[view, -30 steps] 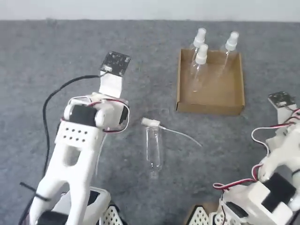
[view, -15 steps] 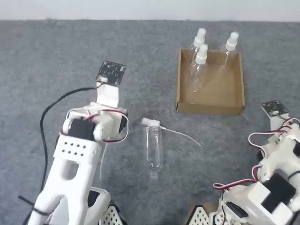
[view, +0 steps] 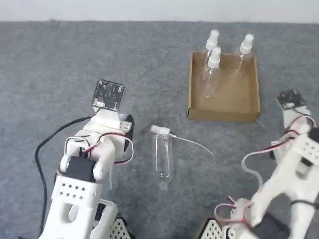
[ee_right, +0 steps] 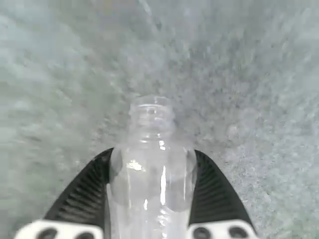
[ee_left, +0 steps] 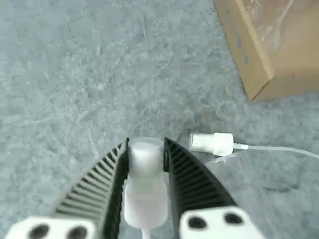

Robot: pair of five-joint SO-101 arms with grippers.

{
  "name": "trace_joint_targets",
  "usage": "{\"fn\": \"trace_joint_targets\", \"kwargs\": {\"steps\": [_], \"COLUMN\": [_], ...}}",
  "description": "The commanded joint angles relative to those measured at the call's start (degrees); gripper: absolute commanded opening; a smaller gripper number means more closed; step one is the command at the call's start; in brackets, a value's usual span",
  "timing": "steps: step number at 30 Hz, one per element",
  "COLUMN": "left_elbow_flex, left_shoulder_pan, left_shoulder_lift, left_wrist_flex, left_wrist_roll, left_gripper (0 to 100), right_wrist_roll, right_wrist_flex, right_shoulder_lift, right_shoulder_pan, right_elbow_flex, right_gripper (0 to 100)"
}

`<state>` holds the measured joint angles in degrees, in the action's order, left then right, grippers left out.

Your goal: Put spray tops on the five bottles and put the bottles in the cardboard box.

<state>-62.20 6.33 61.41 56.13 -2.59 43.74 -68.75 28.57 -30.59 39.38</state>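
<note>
My left gripper (ee_left: 146, 145) is shut on a white spray top (ee_left: 144, 169), held well above the grey carpet. Beyond it lies a second spray top (ee_left: 212, 143) with a long thin tube, also seen as the loose spray top (view: 160, 130) beside an empty clear bottle (view: 163, 157) lying mid-table. My right gripper (ee_right: 152, 157) is shut on another clear bottle (ee_right: 151, 164) whose threaded neck is bare. The cardboard box (view: 223, 115) at the back right holds three bottles with tops (view: 212, 74). The left arm (view: 94, 149) stands left of the lying bottle, the right arm (view: 294, 154) at the far right.
A corner of the box (ee_left: 249, 55) rises beyond the left gripper. Grey carpet covers the table. A black cable (view: 47, 144) loops beside the left arm. The arm bases stand along the near edge.
The left arm has tilted its gripper but barely moved it. The right arm has lifted and stretched upward, its wrist now nearer the box.
</note>
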Motion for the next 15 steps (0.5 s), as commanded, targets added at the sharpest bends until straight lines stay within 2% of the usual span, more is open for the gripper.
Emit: {"fn": "trace_joint_targets", "kwargs": {"steps": [1,5,9,15], "left_elbow_flex": [0.13,0.13,0.13,0.13], "left_shoulder_pan": [-0.18,-0.26,-0.35,-0.35], "left_shoulder_lift": [2.55,2.55,2.81,2.64], "left_wrist_flex": [-1.58,-1.58,-1.32,-1.49], "left_wrist_roll": [-0.53,-0.53,-0.53,-0.53], "left_gripper": [1,1,1,1], "right_wrist_roll": [-7.38,-12.75,-14.86,-15.91], "right_wrist_flex": [-4.26,-5.05,-5.14,-5.14], "right_shoulder_lift": [10.07,17.45,24.40,32.40], "right_shoulder_pan": [6.20,16.48,27.30,36.00], "right_elbow_flex": [0.09,5.10,10.29,13.45], "right_gripper": [0.6,0.6,0.6,0.6]}}
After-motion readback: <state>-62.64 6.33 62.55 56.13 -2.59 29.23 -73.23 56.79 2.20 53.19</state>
